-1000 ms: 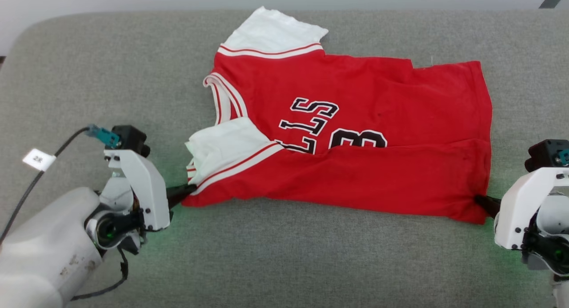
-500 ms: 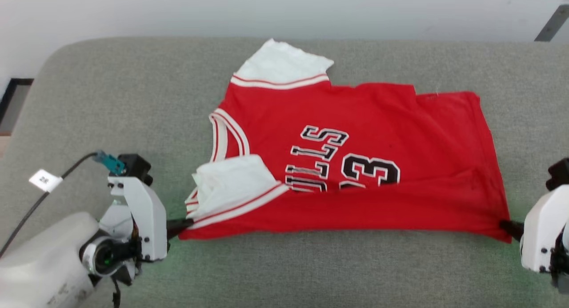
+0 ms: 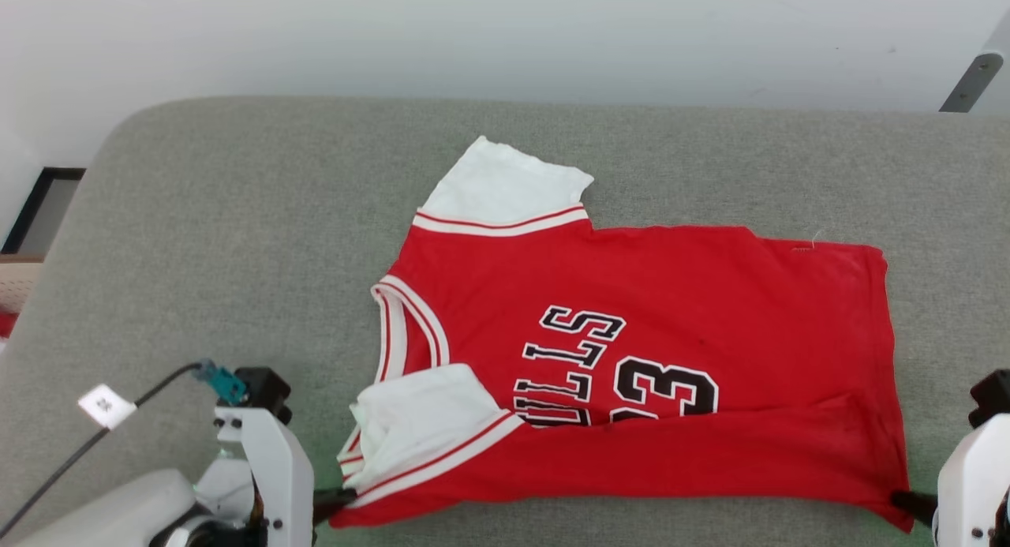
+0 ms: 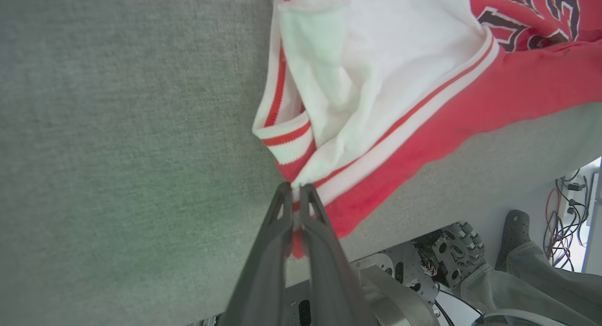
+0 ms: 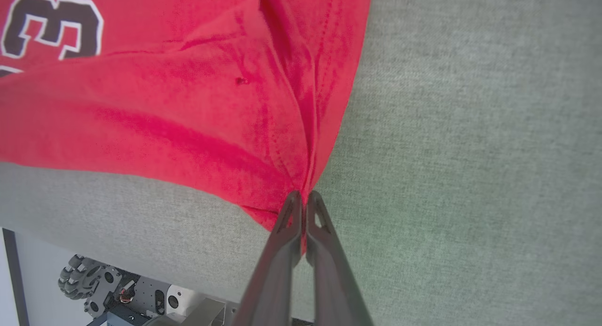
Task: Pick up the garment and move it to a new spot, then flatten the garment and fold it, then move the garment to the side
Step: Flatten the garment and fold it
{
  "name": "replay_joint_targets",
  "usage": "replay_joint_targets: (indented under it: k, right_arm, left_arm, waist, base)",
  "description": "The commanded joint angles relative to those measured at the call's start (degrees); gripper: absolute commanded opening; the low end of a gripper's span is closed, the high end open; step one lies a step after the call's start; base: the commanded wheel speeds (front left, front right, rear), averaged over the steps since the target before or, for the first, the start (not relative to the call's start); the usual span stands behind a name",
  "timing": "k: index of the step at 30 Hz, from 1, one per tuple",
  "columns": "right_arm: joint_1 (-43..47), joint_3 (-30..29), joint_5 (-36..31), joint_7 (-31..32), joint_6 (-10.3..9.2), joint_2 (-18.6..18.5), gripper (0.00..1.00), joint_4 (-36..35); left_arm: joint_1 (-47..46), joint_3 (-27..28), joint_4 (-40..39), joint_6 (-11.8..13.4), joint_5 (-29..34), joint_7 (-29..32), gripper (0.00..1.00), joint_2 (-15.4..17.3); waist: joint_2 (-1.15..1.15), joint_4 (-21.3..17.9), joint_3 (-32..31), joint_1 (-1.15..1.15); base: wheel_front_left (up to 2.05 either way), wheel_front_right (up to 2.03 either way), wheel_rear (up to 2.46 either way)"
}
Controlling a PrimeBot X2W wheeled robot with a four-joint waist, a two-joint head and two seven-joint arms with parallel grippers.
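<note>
My left hand (image 4: pixel 294 189) is clenched on the near left corner of the garment (image 3: pixel 671 294), with its fingers pinching the cloth where the striped trim of the near sleeve (image 3: pixel 418 413) meets the red body. My right hand (image 5: pixel 303 196) is clenched too, gripping the near right corner at the hem, where the red cloth gathers into creases that run toward the fingertips.

Between the two hands the garment's near edge stretches along the near edge of the grey surface (image 3: pixel 237 255). The garment lies on that surface with its neckline to the left and its hem to the right. The near sleeve is bunched over the chest, and the far sleeve (image 3: pixel 505 188) lies spread at the far left. A ridge of red cloth along the near side hides part of the black letters (image 3: pixel 572 357) and the number (image 3: pixel 667 385).
</note>
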Motion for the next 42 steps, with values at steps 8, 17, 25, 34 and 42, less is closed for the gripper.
replay_joint_targets:
  k: [8,17,25,34,42]
  right_arm:
    - [2.32,-1.15,-0.72,-0.98,-0.07,1.8,0.0,-0.61]
    - [0.39,0.49,-1.42,-3.62,-0.07,1.91,1.0,1.17]
    - [-0.23,0.15,-1.08,-6.19,-0.07,2.22,1.0,0.86]
    - [-1.63,1.26,-1.9,-14.21,-0.06,2.81,1.0,-4.25]
    - [-4.96,4.24,-5.81,-34.49,-0.06,3.68,1.0,-8.57]
  left_arm:
    - [2.94,-0.48,-1.18,1.27,-0.11,-0.89,0.0,0.45]
    - [1.52,0.28,0.38,0.93,0.99,-1.94,1.0,0.23]
    - [-1.79,1.25,-1.15,1.71,2.45,-0.58,1.0,2.38]
    - [-10.06,4.25,-0.87,0.19,7.21,-1.99,1.0,2.78]
    - [-19.22,6.63,5.79,-3.7,14.5,-6.91,1.0,-0.21]
  waist:
    - [0.0,-0.67,-0.57,0.0]
    - [0.0,-1.56,-0.74,0.0]
    - [0.0,-2.8,-1.3,0.0]
    - [0.0,-5.69,-0.2,0.0]
    - [0.0,-9.62,3.43,0.0]
  base:
    - [0.0,0.0,0.0]
    - [0.0,0.0,0.0]
    - [0.0,0.0,0.0]
    - [0.0,0.0,0.0]
    - [0.0,0.0,0.0]
